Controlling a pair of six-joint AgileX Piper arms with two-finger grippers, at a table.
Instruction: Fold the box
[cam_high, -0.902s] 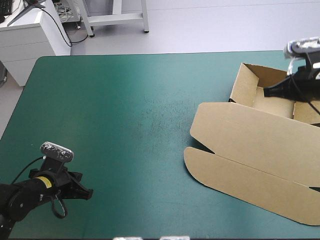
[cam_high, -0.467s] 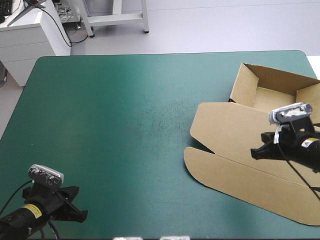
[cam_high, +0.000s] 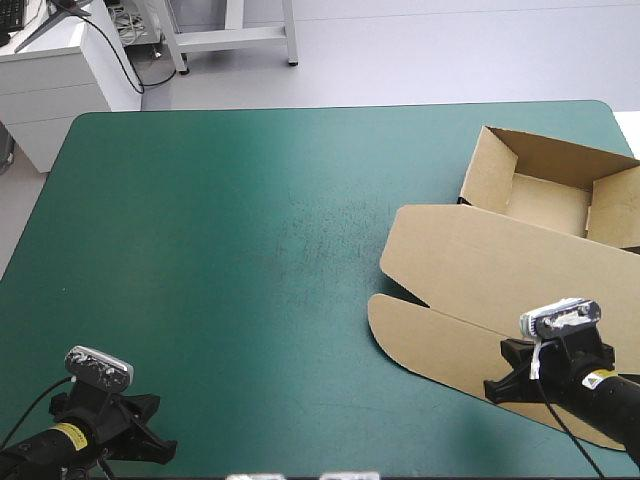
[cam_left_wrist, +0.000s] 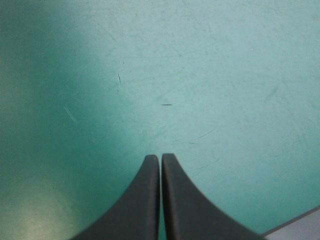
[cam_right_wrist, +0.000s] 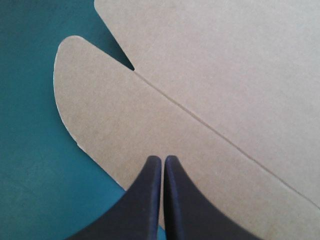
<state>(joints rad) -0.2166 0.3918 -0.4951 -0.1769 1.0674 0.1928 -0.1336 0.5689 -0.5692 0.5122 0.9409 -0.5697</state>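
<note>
Box (cam_high: 480, 270) open at the table's right; both pincers closed and empty

Nearest you, your left pincer (cam_left_wrist: 160, 157) is over the bare teal-green table (cam_high: 250, 220) by its near left corner, black fingers pressed into one pointed arch, gripping nothing. Your right pincer (cam_right_wrist: 163, 159) is likewise closed and empty, poised over the near edge of the rounded front flap (cam_right_wrist: 100, 100) of smooth brown board. Beyond it a straight crease crosses to the lid (cam_high: 500, 265), lying flat. Farthest off, toward the far right corner, the tray (cam_high: 545, 195) stands with its walls raised.
</note>
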